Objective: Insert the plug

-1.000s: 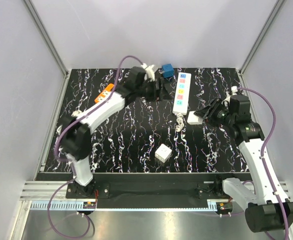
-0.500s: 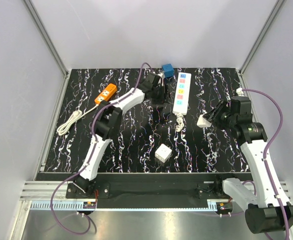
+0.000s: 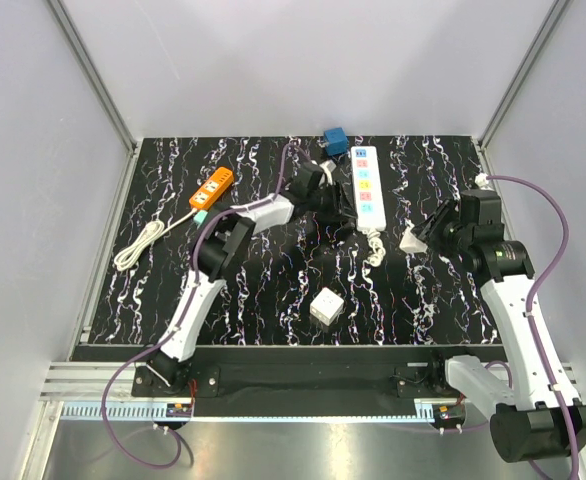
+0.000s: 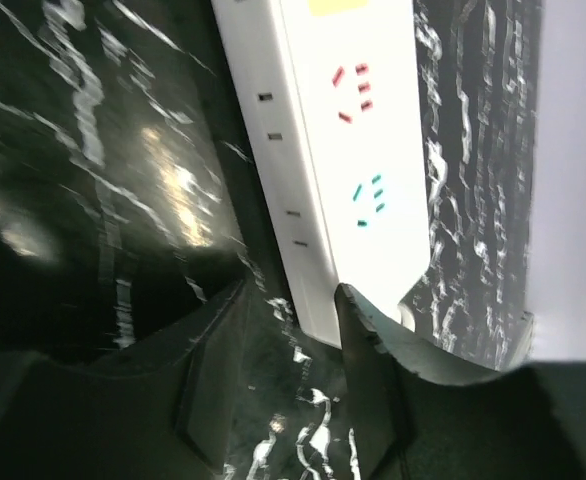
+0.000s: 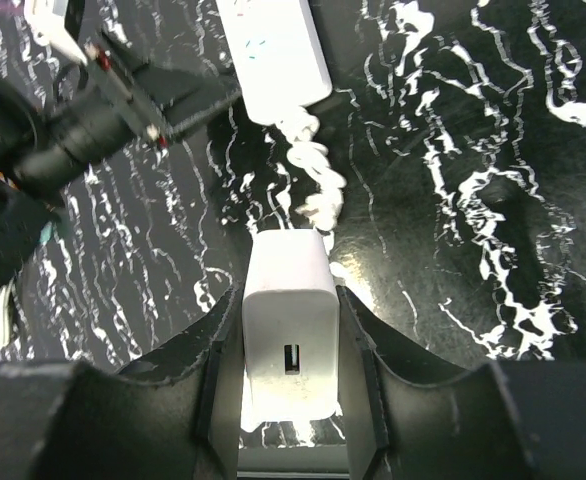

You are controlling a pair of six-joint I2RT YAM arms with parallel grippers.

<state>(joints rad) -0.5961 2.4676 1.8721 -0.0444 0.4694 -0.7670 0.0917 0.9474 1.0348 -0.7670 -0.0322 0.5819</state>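
Now the right pincer grips the white plug, free above the tabletop near the power strip end; whether the left pincer is closed, I cannot tell.

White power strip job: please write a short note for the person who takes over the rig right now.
Left end effector: jaws against the left side of the cord end of the white power strip; not around it.
Right end effector: shut on the white USB charger, right of the strip's cord.
Done: charger in hand.
Left: carry it to a socket and push it in.
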